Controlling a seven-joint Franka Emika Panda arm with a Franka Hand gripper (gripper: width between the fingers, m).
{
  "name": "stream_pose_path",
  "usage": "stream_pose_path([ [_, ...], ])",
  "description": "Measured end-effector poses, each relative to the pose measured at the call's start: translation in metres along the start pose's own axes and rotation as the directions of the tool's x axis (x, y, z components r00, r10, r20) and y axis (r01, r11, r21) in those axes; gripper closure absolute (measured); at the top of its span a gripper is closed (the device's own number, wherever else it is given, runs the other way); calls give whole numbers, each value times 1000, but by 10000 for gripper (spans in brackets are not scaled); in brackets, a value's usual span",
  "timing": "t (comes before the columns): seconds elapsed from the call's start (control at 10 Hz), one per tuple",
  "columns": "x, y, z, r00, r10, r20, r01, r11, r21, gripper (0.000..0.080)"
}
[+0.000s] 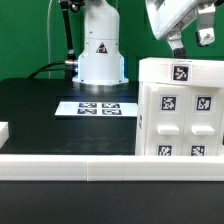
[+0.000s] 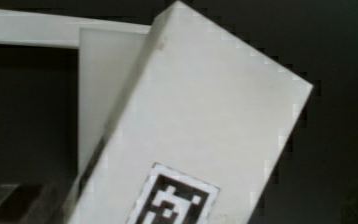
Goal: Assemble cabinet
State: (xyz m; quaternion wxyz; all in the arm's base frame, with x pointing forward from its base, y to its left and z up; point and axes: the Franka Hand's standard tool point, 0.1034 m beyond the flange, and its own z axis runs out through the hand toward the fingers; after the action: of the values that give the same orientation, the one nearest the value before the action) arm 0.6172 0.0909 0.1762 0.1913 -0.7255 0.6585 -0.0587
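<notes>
The cabinet is a big white box with several black-and-white tags, standing on the black table at the exterior view's right. My gripper hangs just above its top face, close to the tag on the top. Its dark fingers point down, and the gap between them is not clear. In the wrist view the cabinet fills the picture as a slanted white panel with one tag near the jaws. The fingertips themselves do not show clearly there.
The robot base stands at the back centre. The marker board lies flat in front of it. A long white rail edges the table's front. A small white piece shows at the left edge.
</notes>
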Motion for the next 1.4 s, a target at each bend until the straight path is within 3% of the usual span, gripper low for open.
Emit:
stream_pose_path([
  [0.4, -9, -19, -12, 1000, -19, 24, 19, 1000, 14, 2],
  [0.7, -8, -16, -10, 998, -53, 22, 53, 999, 11, 2],
  [0.9, -5, -17, -11, 908, -420, 10, 420, 908, 11, 2],
  [1.2, 0, -16, -4, 767, -636, 83, 639, 769, -16, 2],
  [1.4, 2, -17, -4, 683, -727, 73, 730, 684, -12, 2],
])
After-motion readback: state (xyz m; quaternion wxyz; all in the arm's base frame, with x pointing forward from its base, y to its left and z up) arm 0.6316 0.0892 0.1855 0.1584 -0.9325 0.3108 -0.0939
